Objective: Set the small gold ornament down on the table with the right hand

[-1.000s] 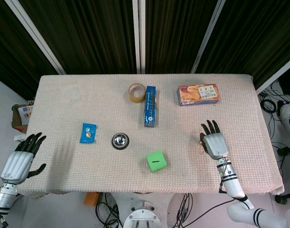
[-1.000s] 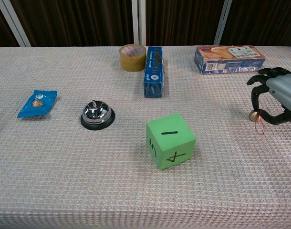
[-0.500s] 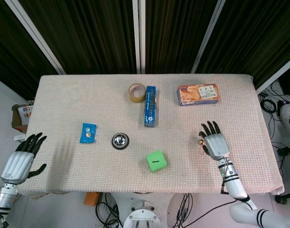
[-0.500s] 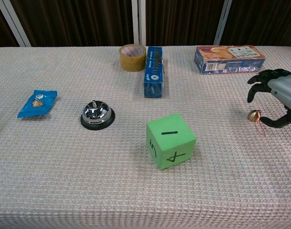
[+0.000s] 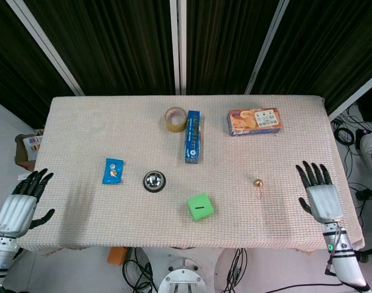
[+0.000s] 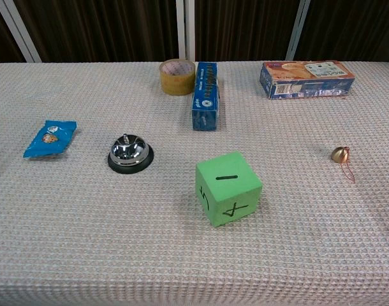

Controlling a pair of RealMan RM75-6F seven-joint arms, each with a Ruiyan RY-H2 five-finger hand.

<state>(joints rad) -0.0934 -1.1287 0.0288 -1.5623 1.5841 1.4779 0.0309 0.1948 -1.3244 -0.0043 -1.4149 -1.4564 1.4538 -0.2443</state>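
The small gold ornament point(image 5: 258, 182) point(image 6: 338, 154) lies on the table with its thin red string trailing toward the front. Nothing touches it. My right hand point(image 5: 319, 192) is open with its fingers spread, well to the right of the ornament near the table's front right corner; the chest view does not show it. My left hand point(image 5: 20, 202) is open beyond the table's front left corner, seen only in the head view.
A green cube point(image 5: 200, 206) sits left of the ornament, a call bell point(image 5: 154, 180) and a blue packet point(image 5: 113, 171) further left. A tape roll point(image 5: 175, 119), a blue box point(image 5: 193, 135) and an orange box point(image 5: 254, 121) stand at the back of the table point(image 5: 296, 152).
My right hand let go of the ornament and drew back to the right and toward the front edge. The ornament now rests alone on the table. The left hand barely moved.
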